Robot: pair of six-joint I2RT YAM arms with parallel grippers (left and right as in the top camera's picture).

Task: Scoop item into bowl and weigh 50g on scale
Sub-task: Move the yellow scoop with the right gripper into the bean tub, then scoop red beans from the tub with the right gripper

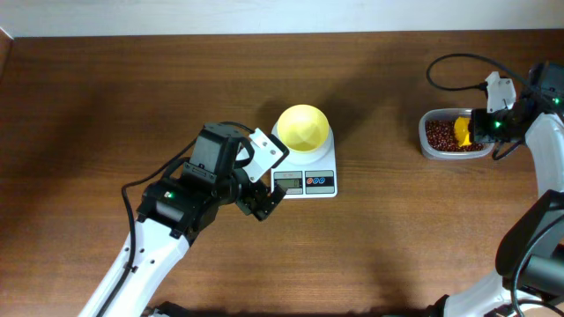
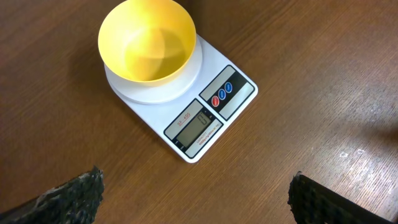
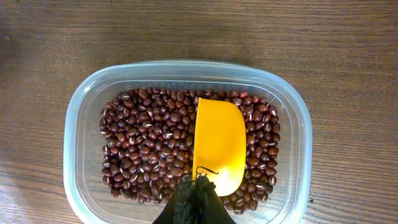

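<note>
The pale yellow bowl [image 1: 303, 127] [image 2: 147, 40] stands empty on the round platform of the white scale [image 1: 306, 182] [image 2: 211, 112] at mid-table. My left gripper [image 1: 264, 201] [image 2: 196, 186] hovers just front-left of the scale, open, with only bare wood between its fingers. Far right, the reddish-brown beans [image 1: 439, 134] [image 3: 149, 149] fill a clear container. My right gripper [image 1: 480, 128] [image 3: 198, 186] is shut on the handle end of a bright yellow scoop [image 1: 462, 132] [image 3: 219, 143]. The scoop lies on the beans, and its hollow shows no beans.
The clear container's rim [image 3: 74, 124] rings the beans and sits near the table's right side. A black cable [image 1: 449, 66] loops behind it. The right arm [image 1: 538, 229] runs down the right edge; the left arm [image 1: 150, 246] crosses the front left.
</note>
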